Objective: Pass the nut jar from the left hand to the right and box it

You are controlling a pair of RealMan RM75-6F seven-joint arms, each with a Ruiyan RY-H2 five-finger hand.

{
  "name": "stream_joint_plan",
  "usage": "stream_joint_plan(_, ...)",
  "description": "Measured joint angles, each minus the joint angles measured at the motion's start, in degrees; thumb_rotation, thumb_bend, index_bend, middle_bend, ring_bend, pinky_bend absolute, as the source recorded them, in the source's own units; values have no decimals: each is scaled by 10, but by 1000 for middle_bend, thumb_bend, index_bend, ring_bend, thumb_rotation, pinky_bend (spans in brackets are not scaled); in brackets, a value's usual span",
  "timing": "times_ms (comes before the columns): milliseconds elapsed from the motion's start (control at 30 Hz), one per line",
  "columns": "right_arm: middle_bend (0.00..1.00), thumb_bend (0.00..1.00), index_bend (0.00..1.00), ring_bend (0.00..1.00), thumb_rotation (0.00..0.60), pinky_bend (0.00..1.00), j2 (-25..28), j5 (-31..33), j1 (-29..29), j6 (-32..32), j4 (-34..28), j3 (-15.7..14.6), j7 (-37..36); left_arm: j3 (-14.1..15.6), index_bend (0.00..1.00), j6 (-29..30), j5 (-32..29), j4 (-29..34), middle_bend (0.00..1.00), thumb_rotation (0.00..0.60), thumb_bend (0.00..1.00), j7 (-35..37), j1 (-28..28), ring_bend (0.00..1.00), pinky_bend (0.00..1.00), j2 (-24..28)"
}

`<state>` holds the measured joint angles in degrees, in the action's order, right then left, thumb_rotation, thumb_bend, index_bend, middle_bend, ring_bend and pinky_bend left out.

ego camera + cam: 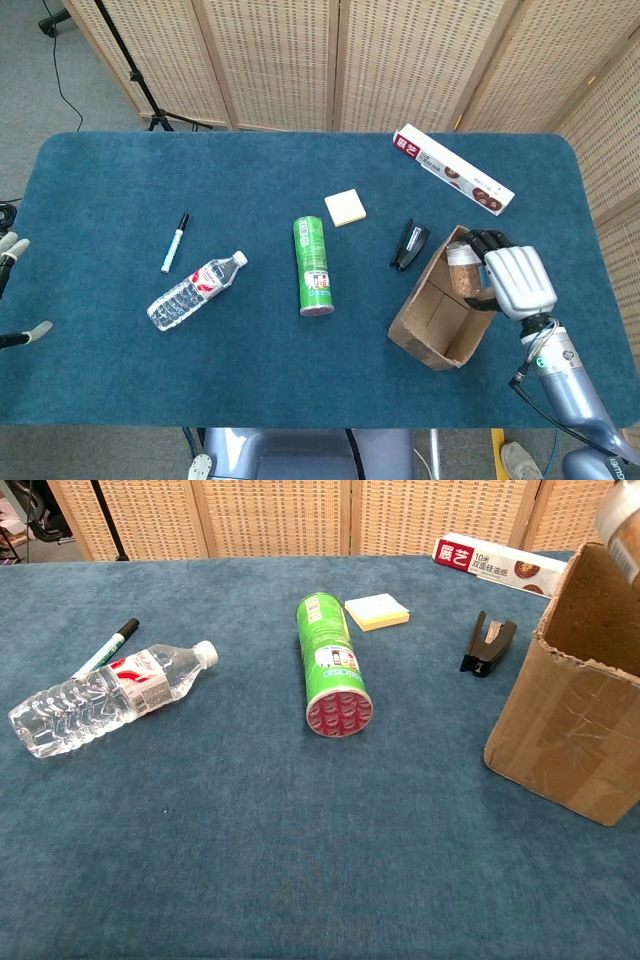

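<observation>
The nut jar (462, 270) sits in the grip of the right hand (515, 282), held over the open top of the cardboard box (440, 315). It is a clear jar with brown contents showing through its side; its label cannot be read. Its long axis looks roughly upright in the head view, though the fingers cover much of it and its exact tilt cannot be told. In the chest view only a blurred edge of the jar shows at the upper right corner, above the box's far wall. The right hand's dark fingers (487, 240) wrap around the jar from the side away from the table's middle.

The box stands near the table's right edge, tilted, with its opening facing up, brown tape visible on its outer wall in the chest view.

Just beside the box lies a black stapler (409, 245). Beyond it, toward the far edge, is a long white carton (453, 170) with a red end panel; the chest view shows Chinese characters there and "10" beside them, the rest too small to read. A yellow sticky-note pad (345, 207) lies near the middle, and next to it a green snack can (313, 265) on its side, its red end toward the robot. Further left are a clear water bottle (196, 290) with a red and white label and a marker pen (175, 242).

The left hand (12, 290) shows only as pale fingertips at the left edge, apart and holding nothing visible.
</observation>
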<state>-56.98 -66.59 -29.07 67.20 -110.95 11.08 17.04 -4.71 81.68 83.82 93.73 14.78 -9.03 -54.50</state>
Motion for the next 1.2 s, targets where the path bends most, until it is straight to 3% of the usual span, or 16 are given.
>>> stream_joint_plan(133, 612, 623, 634, 485, 600, 555, -10, 10, -2, -12, 10, -3, -9, -1, 0, -3, -4, -1, 0, 600, 0, 0, -1, 0, 32, 0)
stream_joint_plan(200, 464, 388, 498, 378, 600, 545, -10, 11, -3, -15, 9, -5, -8, -2, 0, -7, -5, -1, 0, 600, 0, 1, -2, 0, 32, 0)
stream_joint_plan(267, 136, 47, 198, 103, 600, 417, -4, 18, -4, -29, 5, -9, -7, -2, 0, -9, -6, -1, 0, 600, 0, 0, -3, 0, 32, 0)
stream_joint_plan(300, 60, 3, 121, 40, 600, 363, 1, 24, -5, -38, 2, -11, -5, -2, 0, -9, -6, -1, 0, 600, 0, 0, -3, 0, 32, 0)
stream_joint_plan(333, 6, 0, 51, 1, 600, 299, 10, 35, -7, -50, -3, -13, -3, -2, 0, -8, -5, -1, 0, 600, 0, 0, -3, 0, 32, 0)
stream_joint_plan(400, 0, 0, 4, 0, 600, 256, 24, 51, -8, -62, -16, -15, -2, -2, 0, -9, -6, -1, 0, 600, 0, 0, -3, 0, 32, 0)
stream_joint_plan(500, 0, 0, 0, 0, 600, 228, 40, 55, -7, -68, -34, -14, -19, -2, 0, -10, -6, 0, 0, 600, 0, 0, -3, 0, 32, 0)
stream_joint_plan(900, 0, 0, 0, 0, 600, 197, 94, -30, 28, -16, -76, -11, -67, 1, 0, -7, -1, 0, 0, 600, 0, -9, -1, 0, 32, -2)
stream_joint_plan(1067, 0, 0, 0, 0, 600, 189, 72, -141, 71, 67, -34, -31, -78, 5, 0, 4, 6, -3, 0, 600, 0, -25, 4, 0, 32, -13)
stream_joint_plan(1200, 0, 0, 0, 0, 600, 188, 21, -225, 110, 162, 56, -51, -78, 7, 0, 16, 8, -9, 0, 600, 0, -31, 11, 0, 32, -22)
